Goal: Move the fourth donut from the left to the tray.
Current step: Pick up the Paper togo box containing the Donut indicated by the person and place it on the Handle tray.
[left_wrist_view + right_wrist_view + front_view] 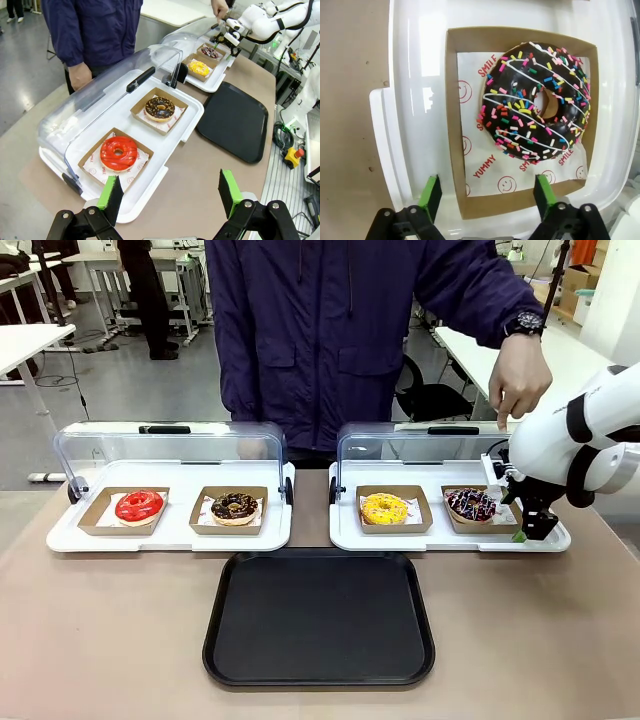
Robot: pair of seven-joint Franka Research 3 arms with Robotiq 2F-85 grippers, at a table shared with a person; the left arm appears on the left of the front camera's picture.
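Above the large flat black rectangular plastic tray (318,660) by the counter's (100,640) near edge you have open room. Along the far edge, raised clear domed lids (400,445) and a person's hand (520,380) block the way.

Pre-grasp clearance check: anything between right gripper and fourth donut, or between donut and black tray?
Nothing visible. The right gripper hangs open at the fourth donut; the domed lid stands raised behind, away from the tray.
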